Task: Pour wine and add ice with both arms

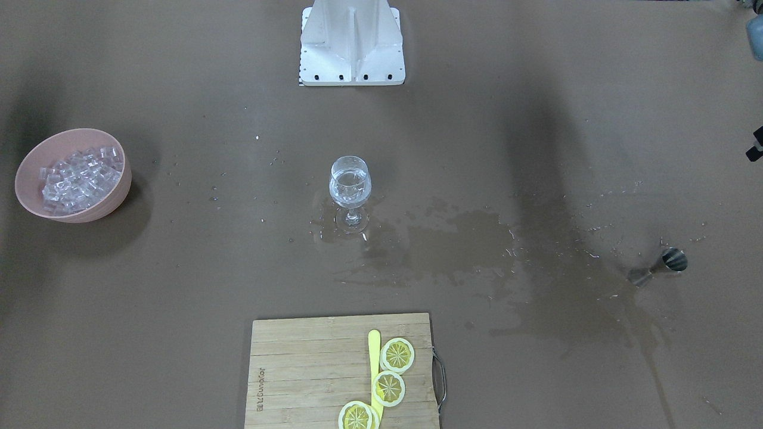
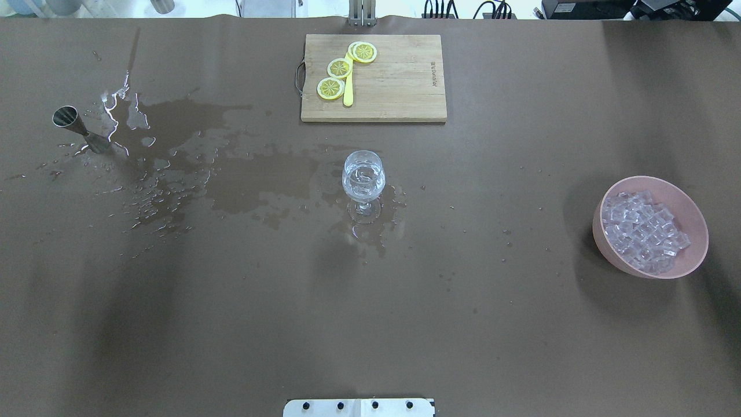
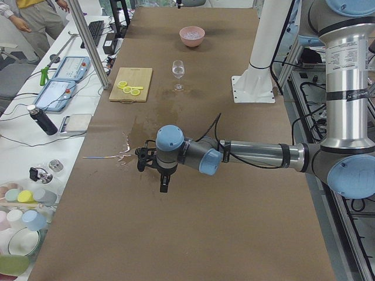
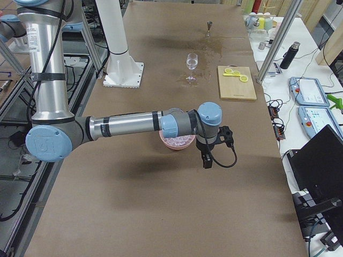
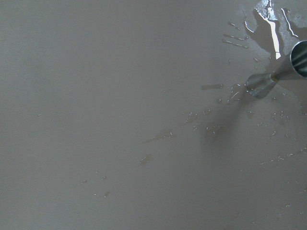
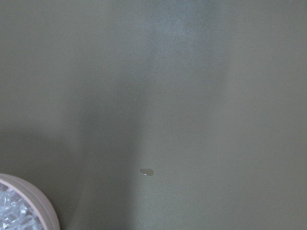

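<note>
Currently ice sits heaped in pink bowl, right-centre of overhead frame: cubes look light, slick; pinch across flat faces. Left gripper, right gripper: spread or pressed, cannot tell.

- A long table fills the room's middle, covered with a matte brown sheet.
- Beside it runs a white bench carrying two light-blue control pendants and a black bottle.
- An aluminium post rises at the bench edge.
- A black laptop stands open.
- The grey floor has rails and cables.
- The light is even, from above, and the shadows are soft.
</note>
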{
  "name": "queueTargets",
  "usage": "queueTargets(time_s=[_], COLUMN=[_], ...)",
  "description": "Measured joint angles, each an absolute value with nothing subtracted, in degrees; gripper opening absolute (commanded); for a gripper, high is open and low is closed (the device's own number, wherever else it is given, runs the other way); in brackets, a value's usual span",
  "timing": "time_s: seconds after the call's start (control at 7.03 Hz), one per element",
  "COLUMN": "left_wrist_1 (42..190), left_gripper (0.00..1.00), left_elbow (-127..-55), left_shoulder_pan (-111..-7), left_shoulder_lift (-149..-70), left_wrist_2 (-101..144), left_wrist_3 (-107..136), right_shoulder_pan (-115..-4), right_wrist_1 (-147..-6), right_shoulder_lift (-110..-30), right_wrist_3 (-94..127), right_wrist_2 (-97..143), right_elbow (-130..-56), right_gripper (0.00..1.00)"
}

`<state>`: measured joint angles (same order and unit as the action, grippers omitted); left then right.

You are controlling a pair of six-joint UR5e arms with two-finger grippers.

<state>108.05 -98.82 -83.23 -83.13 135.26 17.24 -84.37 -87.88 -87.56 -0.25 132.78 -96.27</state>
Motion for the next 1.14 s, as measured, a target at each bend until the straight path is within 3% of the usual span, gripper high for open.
queueTargets(time_s=[1.14], left_wrist_1=[108.4], left_gripper=[0.99], left_elbow=[-98.7], left_shoulder_pan=[-83.3], left_shoulder_lift=[-83.0], left_wrist_2=[135.5], left_wrist_3=[17.3], right_shoulder_pan=[-84.1], right_wrist_1=[-88.6], right_shoulder_lift=[-86.8], right_wrist_3=[2.5], right_wrist_2=[132.0], right_elbow=[-95.4], right_gripper=[1.00])
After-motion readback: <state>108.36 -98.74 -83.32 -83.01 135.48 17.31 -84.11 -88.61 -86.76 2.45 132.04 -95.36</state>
